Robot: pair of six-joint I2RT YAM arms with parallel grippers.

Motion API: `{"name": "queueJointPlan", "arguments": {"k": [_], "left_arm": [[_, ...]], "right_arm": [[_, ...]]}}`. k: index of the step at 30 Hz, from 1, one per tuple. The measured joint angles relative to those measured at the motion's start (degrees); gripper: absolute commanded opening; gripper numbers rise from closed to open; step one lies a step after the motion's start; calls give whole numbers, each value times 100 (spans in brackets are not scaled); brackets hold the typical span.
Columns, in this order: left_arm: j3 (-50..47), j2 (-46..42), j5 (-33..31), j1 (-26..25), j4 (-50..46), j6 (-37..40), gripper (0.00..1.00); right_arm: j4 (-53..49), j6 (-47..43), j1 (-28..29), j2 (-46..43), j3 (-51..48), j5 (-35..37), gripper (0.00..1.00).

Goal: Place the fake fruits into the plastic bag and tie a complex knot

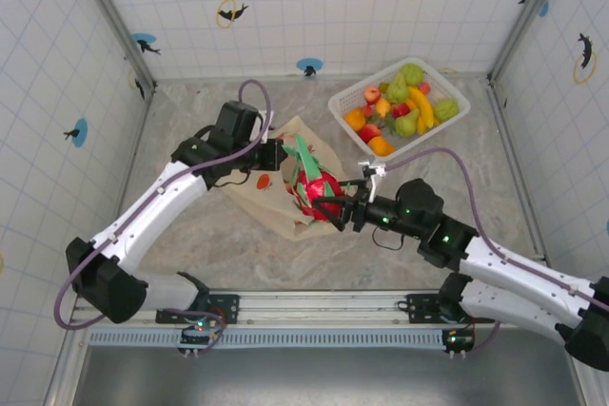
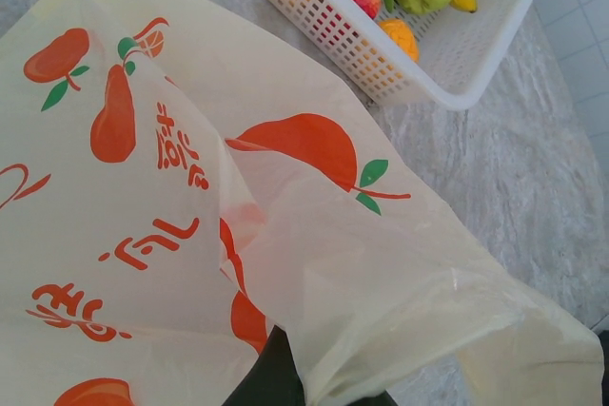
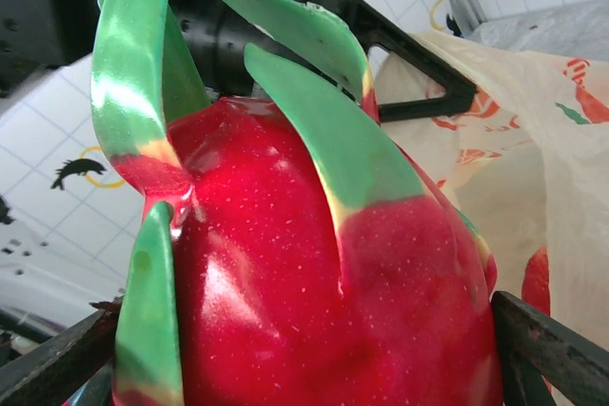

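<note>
One fake dragon fruit (image 1: 314,185) in play.

Top view: right fingers (image 1: 343,204) are spread wide around its red body. The fruit sits over the plastic bag (image 1: 271,202) mid-counter (image 1: 314,263); cannot tell whether it has cleared the mouth. Left fingers (image 1: 273,154) are pressed together on the bag's far edge, holding it up. The left arm reaches long, forearm angled in from the left. The right arm is held high, wrist levelled toward the bag. More fake fruits are heaped in the white lattice basket (image 1: 344,118), well apart at right rear.

Left wrist view: fingers (image 2: 271,373) pinch a fold of bag (image 2: 333,263) film. It is thin, limp and crinkly, and likely to slide out of a light pinch. Better to take a bunched edge or handle, not a single layer. Basket (image 2: 400,73) beyond, on the counter (image 2: 514,168).

Right wrist view: dragon fruit (image 3: 314,263) is glossy and hard-looking, probably hollow and light, with slick skin. Fingers (image 3: 542,339) bracket the widest part of the body, judged the right place. The green scales look bendy and would give poor purchase.
</note>
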Motion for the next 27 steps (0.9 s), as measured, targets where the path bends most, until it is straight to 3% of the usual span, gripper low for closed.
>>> {"name": "queueJointPlan", "arguments": {"k": [15, 27], "left_arm": [[-522, -232, 457, 140, 111, 389, 0], [-522, -236, 723, 269, 140, 439, 0]], "right_arm": [[306, -361, -195, 356, -417, 798, 70], [588, -911, 516, 612, -994, 1003, 69]]}}
